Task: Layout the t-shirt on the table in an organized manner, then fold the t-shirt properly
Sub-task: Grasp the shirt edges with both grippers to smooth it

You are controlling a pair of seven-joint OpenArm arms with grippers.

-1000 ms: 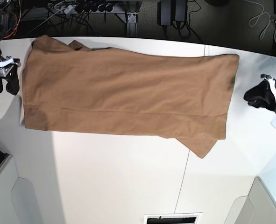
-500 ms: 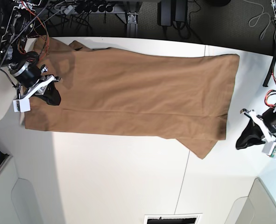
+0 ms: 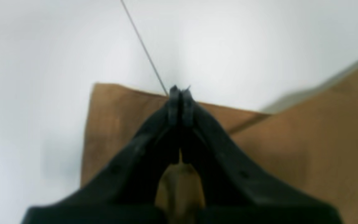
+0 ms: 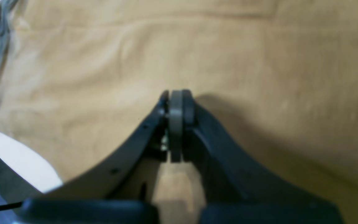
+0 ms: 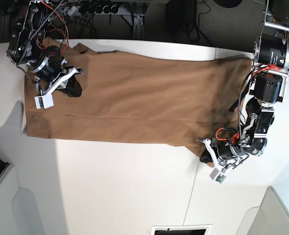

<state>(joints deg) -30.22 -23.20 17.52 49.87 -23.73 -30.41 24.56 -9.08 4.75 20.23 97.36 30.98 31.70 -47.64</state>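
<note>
The tan-brown t-shirt (image 5: 144, 98) lies spread flat across the white table (image 5: 124, 186), one sleeve flap sticking out at its lower right. My left gripper (image 5: 204, 157) is shut at the tip of that sleeve flap (image 3: 113, 124), fingertips (image 3: 174, 102) together over the flap's edge, where the table's dark seam (image 3: 144, 53) runs. I see no cloth between them. My right gripper (image 5: 75, 90) is shut, low over the shirt's upper left part (image 4: 259, 62). The neck tag is hidden.
Grey bins stand at the near left (image 5: 7, 205) and near right (image 5: 276, 215) corners. Cables and power strips (image 5: 85, 10) hang behind the far edge. A dark slot (image 5: 181, 229) sits at the near edge. The seam (image 5: 190, 191) crosses the table's front.
The left arm swung in from the table's right edge to the shirt's lower right sleeve flap. The right gripper moved further right and up over the shirt. The shirt has not moved.
</note>
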